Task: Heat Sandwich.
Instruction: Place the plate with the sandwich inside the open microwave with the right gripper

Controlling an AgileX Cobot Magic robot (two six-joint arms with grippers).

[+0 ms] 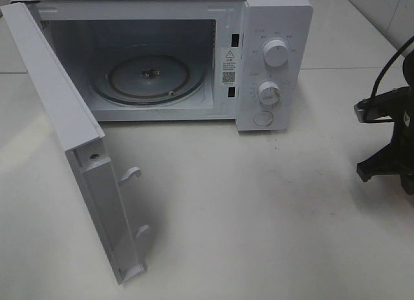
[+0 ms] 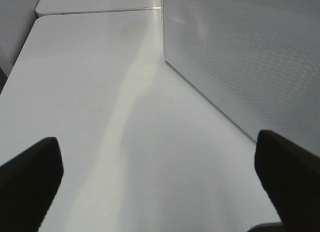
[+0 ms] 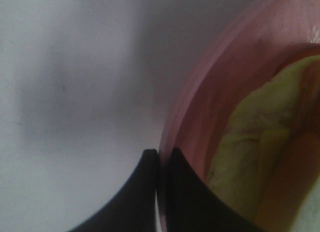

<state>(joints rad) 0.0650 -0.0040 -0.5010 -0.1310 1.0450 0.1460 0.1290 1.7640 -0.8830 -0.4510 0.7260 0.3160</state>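
The sandwich, pale bread with yellow-green filling, lies on a round pink plate, the sandwich seen only in the right wrist view. My right gripper is shut on the plate's rim, one finger inside and one outside. In the high view only part of the right arm and a sliver of the plate show at the right edge; the sandwich is out of frame there. The white microwave stands at the back with its door swung wide open to the left and its glass turntable bare. My left gripper is open and empty beside the door's outer face.
The microwave's two knobs and control panel are on its right side. The open door juts far forward over the white table on the left. A table seam runs along the back.
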